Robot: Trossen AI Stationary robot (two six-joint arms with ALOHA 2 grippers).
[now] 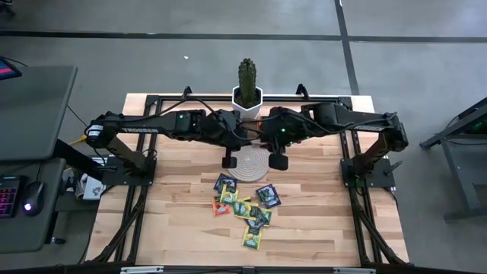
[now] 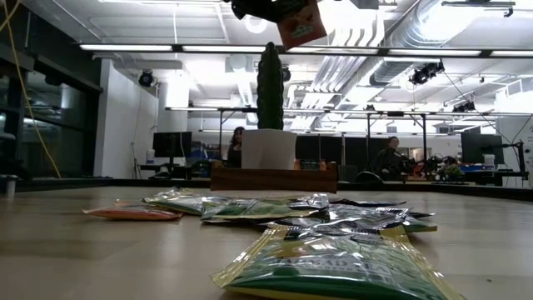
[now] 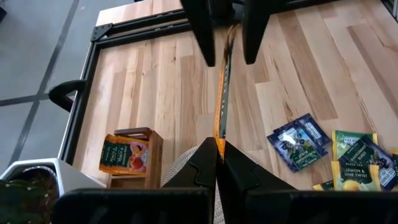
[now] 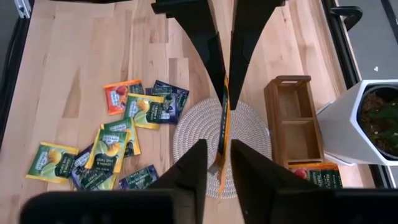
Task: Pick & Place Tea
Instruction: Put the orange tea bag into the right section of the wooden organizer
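An orange tea sachet [image 3: 221,99] hangs edge-on in the air above the round woven mat [image 4: 193,134]. My left gripper [image 3: 217,148] is shut on it. My right gripper [image 4: 219,149] faces it from the other side, open, with one finger on each side of the sachet's free end and a gap on both sides. The low view shows the orange sachet [image 2: 300,25] high above the table. Several more tea sachets [image 1: 243,205] lie flat on the wood near the mat. A wooden tray [image 4: 295,118] beside the mat holds one sachet [image 3: 124,155]. My left gripper pinches the orange sachet's near edge [image 3: 218,138] between its two shut fingers. The fingers come slanting down from the table's left. The sachet stands on edge, reaching out from the fingertips toward my right gripper, clear of the mat and the table.
A white pot with a cactus [image 1: 247,91] stands at the far edge, just behind the tray. Black frame rails [image 1: 358,190] run along both table sides. Bare wood lies to the left and right of the sachet heap. People sit in the room beyond the table [image 2: 387,158].
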